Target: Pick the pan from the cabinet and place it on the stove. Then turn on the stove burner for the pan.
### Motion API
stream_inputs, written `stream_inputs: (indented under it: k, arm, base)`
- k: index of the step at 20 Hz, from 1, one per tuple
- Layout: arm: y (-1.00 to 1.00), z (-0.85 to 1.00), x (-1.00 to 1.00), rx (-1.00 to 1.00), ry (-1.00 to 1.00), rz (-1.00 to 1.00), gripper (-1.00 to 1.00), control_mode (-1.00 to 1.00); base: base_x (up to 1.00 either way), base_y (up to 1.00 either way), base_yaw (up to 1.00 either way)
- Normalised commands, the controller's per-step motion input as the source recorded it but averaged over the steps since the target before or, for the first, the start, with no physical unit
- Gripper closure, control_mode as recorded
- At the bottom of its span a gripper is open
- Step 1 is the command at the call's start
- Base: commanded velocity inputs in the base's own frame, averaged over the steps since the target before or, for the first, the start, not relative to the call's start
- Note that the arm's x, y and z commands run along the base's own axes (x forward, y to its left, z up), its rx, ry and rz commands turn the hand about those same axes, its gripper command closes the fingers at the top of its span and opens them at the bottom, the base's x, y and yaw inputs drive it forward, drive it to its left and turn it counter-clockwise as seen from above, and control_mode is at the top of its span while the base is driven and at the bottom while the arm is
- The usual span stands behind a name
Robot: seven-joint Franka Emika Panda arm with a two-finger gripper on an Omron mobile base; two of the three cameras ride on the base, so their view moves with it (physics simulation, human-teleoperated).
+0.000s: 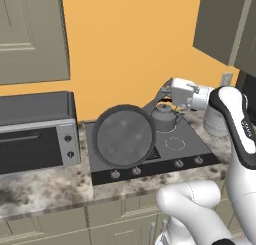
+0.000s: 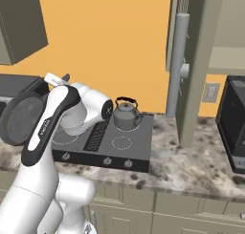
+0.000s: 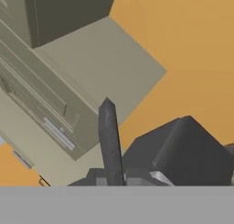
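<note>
Arm reaches left, gripper (image 1: 166, 93) seemingly clamped on tilted pan's (image 1: 123, 136) handle above stove (image 1: 192, 145).

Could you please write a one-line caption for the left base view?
Gripper holds the pan tilted above the stove, beside the kettle.

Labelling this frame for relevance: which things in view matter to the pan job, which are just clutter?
Job:
- pan, held by its handle in the gripper, tilted above the stove
- cabinet, door open
- front knobs

Clutter:
- kettle on a back burner
- toaster oven
</note>
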Motion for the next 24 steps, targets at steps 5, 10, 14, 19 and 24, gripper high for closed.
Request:
stream_inputs:
  k: [5, 10, 14, 19, 24]
  arm:
    - [0.0, 0.0, 0.0, 0.0, 0.0, 0.0, 1.0, 1.0]
    - [0.0, 0.0, 0.0, 0.0, 0.0, 0.0, 1.0, 1.0]
    - [0.0, 0.0, 0.0, 0.0, 0.0, 0.0, 1.0, 1.0]
    - [0.0, 0.0, 0.0, 0.0, 0.0, 0.0, 1.0, 1.0]
    - [0.0, -0.17, 0.32, 0.02, 0.02, -0.02, 1.0, -1.0]
  base:
    - [0.29, 0.05, 0.1]
    - [0.26, 0.22, 0.09]
    - [0.27, 0.14, 0.07]
    - [0.08, 0.01, 0.03]
    - [0.0, 0.0, 0.0]
